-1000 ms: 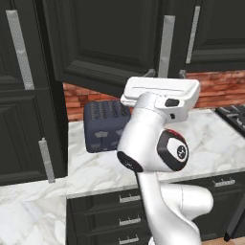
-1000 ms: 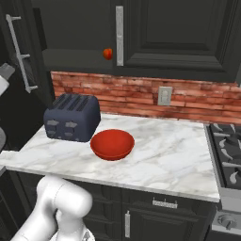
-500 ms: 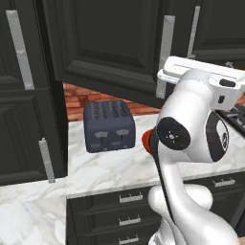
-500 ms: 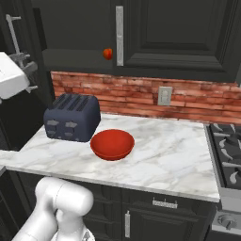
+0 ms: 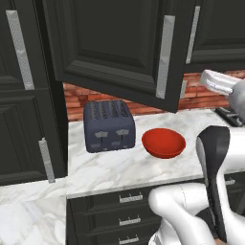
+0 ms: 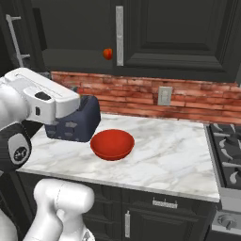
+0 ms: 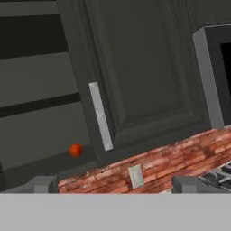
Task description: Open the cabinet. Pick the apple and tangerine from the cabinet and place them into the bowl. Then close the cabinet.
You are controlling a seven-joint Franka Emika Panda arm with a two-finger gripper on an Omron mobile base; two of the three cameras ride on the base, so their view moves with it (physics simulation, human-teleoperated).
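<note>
The black cabinet point(image 5: 110, 43) has its left door point(image 5: 119, 52) swung out toward me, and its right door point(image 7: 144, 81) is shut. The red apple point(image 6: 108, 53) sits on the bottom shelf just left of the shut door's silver handle point(image 6: 119, 35); the hand view also shows the apple point(image 7: 75, 150). The tangerine is hidden. A red bowl point(image 5: 163, 142) rests empty on the marble counter beside the toaster point(image 5: 107, 125). My gripper point(image 7: 115, 186) is open and holds nothing; it is well back from the cabinet and faces the shut door and the open shelves.
The marble counter point(image 6: 164, 150) runs to a stove point(image 6: 230, 155) on the right. On the brick backsplash is a wall outlet point(image 6: 164, 95). A tall black cabinet point(image 5: 21, 95) stands left of the counter. The open door overhangs the toaster and bowl.
The hand has pulled away from the open door's handle, swinging right in the left base view and coming into the right base view at the left. The door and apple have not moved.
</note>
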